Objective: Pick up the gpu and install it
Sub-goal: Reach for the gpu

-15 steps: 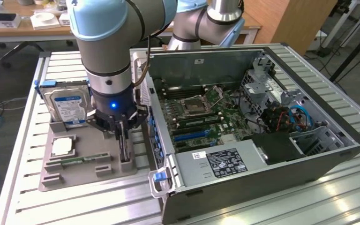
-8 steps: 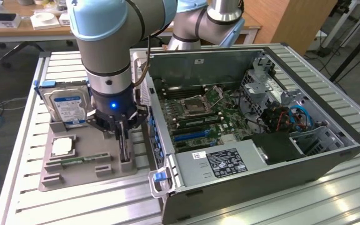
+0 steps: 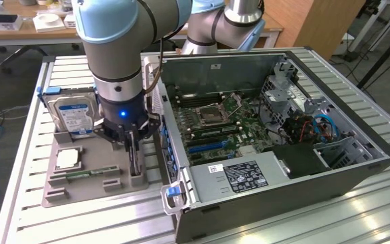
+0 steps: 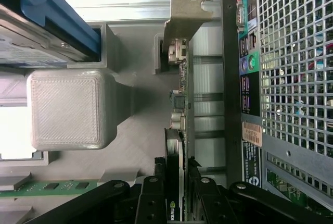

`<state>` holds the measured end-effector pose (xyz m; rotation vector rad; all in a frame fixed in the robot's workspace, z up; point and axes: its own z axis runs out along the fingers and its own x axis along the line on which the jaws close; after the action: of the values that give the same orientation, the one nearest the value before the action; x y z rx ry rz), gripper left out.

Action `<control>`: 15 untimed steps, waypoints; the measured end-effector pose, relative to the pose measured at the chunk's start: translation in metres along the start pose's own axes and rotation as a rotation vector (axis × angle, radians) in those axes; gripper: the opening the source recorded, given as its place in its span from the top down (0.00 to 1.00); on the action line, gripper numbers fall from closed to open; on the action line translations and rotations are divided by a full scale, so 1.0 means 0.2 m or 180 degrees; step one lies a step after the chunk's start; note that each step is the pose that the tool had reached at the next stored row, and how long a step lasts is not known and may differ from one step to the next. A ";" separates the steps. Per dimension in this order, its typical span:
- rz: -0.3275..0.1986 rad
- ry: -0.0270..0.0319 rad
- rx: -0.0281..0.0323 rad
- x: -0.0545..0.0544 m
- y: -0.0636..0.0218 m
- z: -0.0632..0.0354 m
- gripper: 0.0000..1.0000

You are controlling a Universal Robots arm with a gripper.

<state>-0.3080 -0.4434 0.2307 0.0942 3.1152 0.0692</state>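
1. Gripping from above: gripper (image 3: 135,148) mostly closed, its fingers (image 4: 155,199) pressed against both faces of the gpu (image 4: 179,104), away from the card's bracket.
2. Card stands on edge in a slot along the grey tray's (image 3: 79,195) edge, just beside the computer case (image 3: 283,168). Upright storage likely leaves both faces free for a pinch.
3. Long axis runs parallel to the case wall. Metal bracket (image 4: 184,10) points toward the tray's hard drive (image 3: 73,114) end.
4. Card looks seated, not yet lifted.
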 end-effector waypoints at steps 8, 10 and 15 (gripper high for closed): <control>0.0000 -0.0001 0.0013 0.00 0.003 -0.071 0.74; 0.0000 -0.0001 0.0016 0.00 0.004 -0.093 0.74; 0.0000 -0.0001 0.0020 0.00 0.007 -0.152 0.74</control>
<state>-0.3081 -0.4433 0.2611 0.0942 3.1152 0.0594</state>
